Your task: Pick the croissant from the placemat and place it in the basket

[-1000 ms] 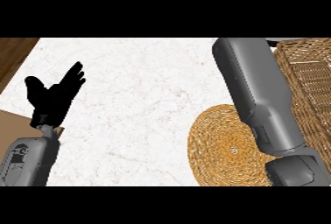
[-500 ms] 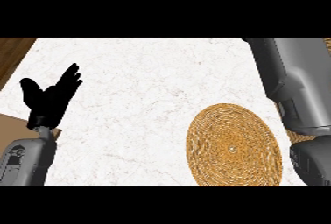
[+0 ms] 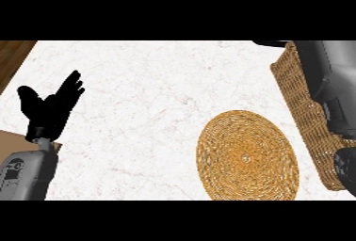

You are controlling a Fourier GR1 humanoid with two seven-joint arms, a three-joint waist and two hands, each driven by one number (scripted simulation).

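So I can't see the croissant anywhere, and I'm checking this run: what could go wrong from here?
The right forearm lies over the basket, and its robot hand is out of view, so whether the croissant is held or already dropped can't be confirmed. Pulling back, that arm might snag the basket's rim. The placemat is bare; the left robot hand rests open.

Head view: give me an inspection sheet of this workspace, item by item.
Surface: white marble counter, bare in the middle.
Job's things: round woven placemat with no croissant on it; wicker basket at the right edge, partly behind the right forearm; croissant not seen.
Clutter: dark object at the top edge, by the basket's far left corner.
Hands: left hand open, resting at the left, fingers up; right hand not in view.
Cables: nothing seen.
Surroundings: wooden floor strip at the upper left.
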